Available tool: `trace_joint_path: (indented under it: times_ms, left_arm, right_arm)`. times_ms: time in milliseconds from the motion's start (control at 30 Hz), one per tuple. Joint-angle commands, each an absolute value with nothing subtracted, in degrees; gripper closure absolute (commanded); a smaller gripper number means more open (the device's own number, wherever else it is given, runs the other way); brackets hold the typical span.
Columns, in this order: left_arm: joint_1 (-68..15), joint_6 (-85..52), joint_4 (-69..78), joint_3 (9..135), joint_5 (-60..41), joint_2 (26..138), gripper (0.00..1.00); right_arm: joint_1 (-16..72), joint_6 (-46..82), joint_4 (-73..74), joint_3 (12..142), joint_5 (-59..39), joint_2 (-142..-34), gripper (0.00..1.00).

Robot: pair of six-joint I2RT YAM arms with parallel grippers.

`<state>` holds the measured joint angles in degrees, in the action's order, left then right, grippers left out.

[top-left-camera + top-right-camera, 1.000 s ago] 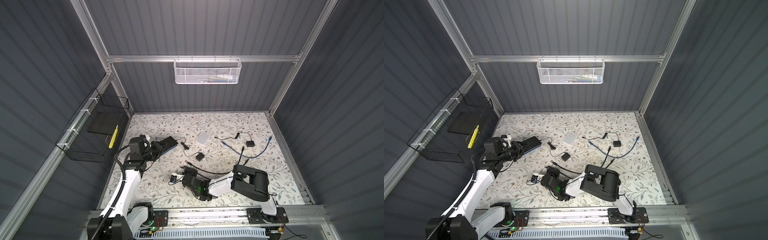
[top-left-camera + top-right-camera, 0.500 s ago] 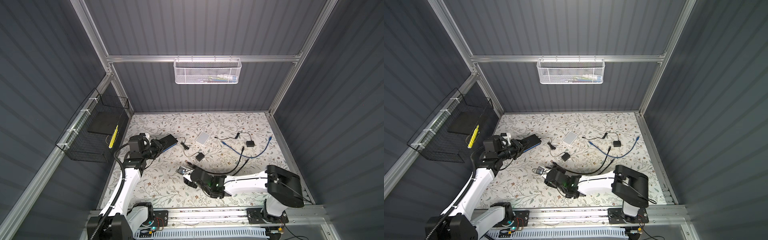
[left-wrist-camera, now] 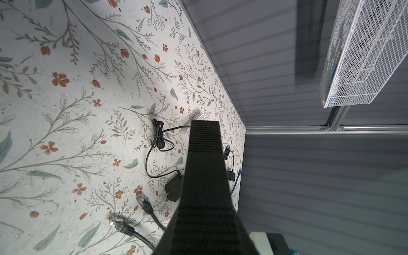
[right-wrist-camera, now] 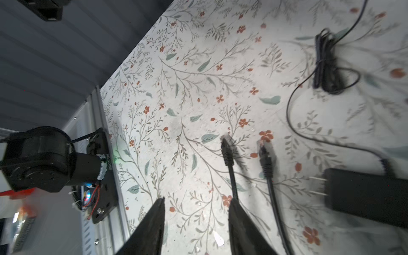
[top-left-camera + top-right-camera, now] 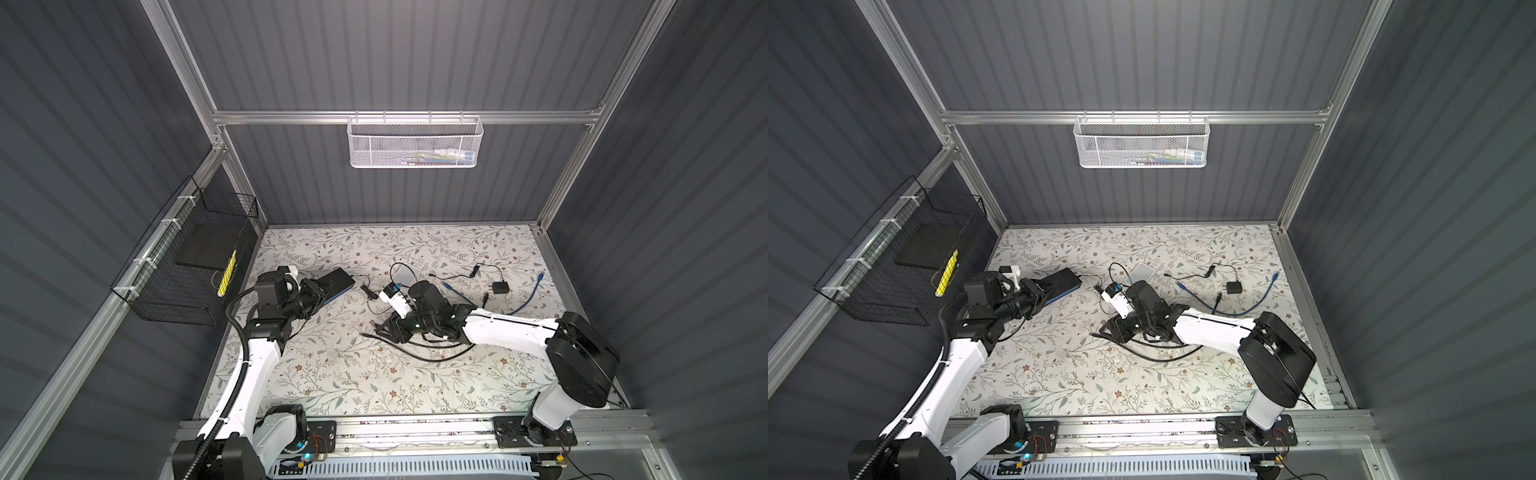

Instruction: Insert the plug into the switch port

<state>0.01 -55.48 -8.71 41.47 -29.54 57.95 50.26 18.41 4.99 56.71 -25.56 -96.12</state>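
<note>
**Lot: plug pick-up, bench scene**

- plug: black moulded boot with a clear tip, on a stiff round black cable. It lies flat on the bench, just ahead of the right claw.
- twin plug: same make, lying beside the first, parallel and apart.
- right claw: two dark wedge fingers, about half spread, with nothing between them. The cable runs past one finger, outside the gap.
- left claw: closed on the switch, a flat black box with a ribbed top and a blue port face. It is at the bench's left side, well apart from both plugs. It is raised off the bench.
- step in hand, as judged: taking up the plug.
- handling note:
  - Centre the gap over the boot, not the cable.
  - Close on the flat sides and leave the clip free, so the plug cannot swivel.
  - Lift slowly, because the stiff cable will likely drag and twist.
  - Keep clear of the twin plug, which is near enough to be nudged.
- also present:
  - power adapter: matte black block with two metal prongs.
  - cord: thin, tied in a bundle.
  - bench cover: pale, floral print, faintly gritty
</note>
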Motion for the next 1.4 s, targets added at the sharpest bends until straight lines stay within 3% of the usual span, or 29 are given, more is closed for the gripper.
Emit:
trace_joint_path:
  times_ms: [0,633,1367]
  left_arm:
    - [0.3,-54.1,-9.7,42.6,-29.4,55.4,1.0]
    - [0.3,-53.9,-12.2,42.6,-29.7,52.9,1.0]
    - [0.3,-54.0,-11.8,39.3,-28.5,51.5,1.0]
  right_arm:
    - [49.7,24.8,4.9,58.4,-33.4,-99.2,0.53]
    - [49.0,29.2,8.7,65.4,-32.6,-111.9,0.58]
    - [49.0,33.3,12.5,64.3,-30.0,-115.8,0.6]
